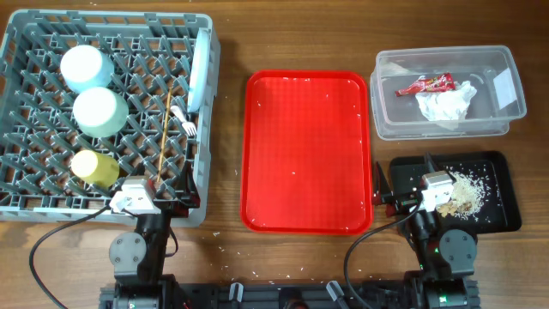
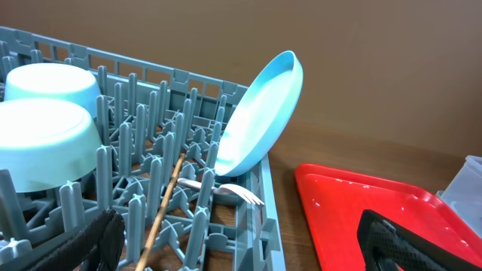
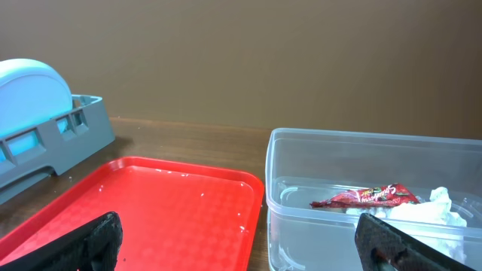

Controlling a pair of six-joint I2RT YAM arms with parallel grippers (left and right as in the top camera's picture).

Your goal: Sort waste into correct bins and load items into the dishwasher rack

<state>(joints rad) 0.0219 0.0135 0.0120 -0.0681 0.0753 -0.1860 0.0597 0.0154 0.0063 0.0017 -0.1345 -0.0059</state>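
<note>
The grey dishwasher rack [image 1: 26, 51] holds a light blue bowl [image 1: 84, 67], a pale green bowl [image 1: 99, 112], a yellow cup [image 1: 93, 168], chopsticks [image 1: 163, 137], a white fork [image 1: 184, 118] and a pale plate [image 1: 199, 73] standing on edge. The plate [image 2: 260, 113], fork [image 2: 226, 190] and chopsticks [image 2: 162, 218] show in the left wrist view. The clear tub [image 1: 506, 112] holds the red wrapper [image 1: 425, 84] and white napkin [image 1: 444, 105]; both show in the right wrist view [image 3: 369, 197]. The black tray [image 1: 497, 215] holds food scraps [image 1: 463, 196]. My left gripper [image 2: 241, 248] is open and empty over the rack's front right corner. My right gripper [image 3: 248, 241] is open and empty.
An empty red tray [image 1: 309, 150] with a few crumbs lies between the rack and the bins. It shows in the left wrist view [image 2: 354, 218] and the right wrist view [image 3: 151, 211]. Crumbs dot the wooden table near the front edge.
</note>
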